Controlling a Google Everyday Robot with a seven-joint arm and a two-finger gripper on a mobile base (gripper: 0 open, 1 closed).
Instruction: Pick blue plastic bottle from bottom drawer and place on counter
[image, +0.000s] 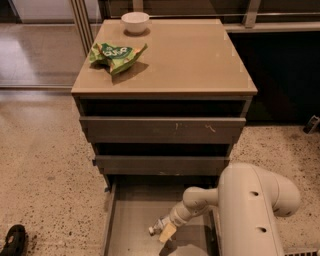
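Claw (166, 231) is down inside the open bottom drawer (127, 220), right at the blue plastic bottle (156, 227). The bottle lies on its side on the drawer floor, white cap pointing left. Can't tell whether the claw is gripping it or just beside it. Arm (200, 199) reaches in from the right. On the table (195, 55): green snack bag (117, 54) and white bowl (135, 22), both at the far left.

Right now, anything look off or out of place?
Minor only: the blue plastic bottle lies on its side in the bottom drawer, at the pincer. A crumpled green snack bag lies on the counter's left side. Nothing looks spilled.
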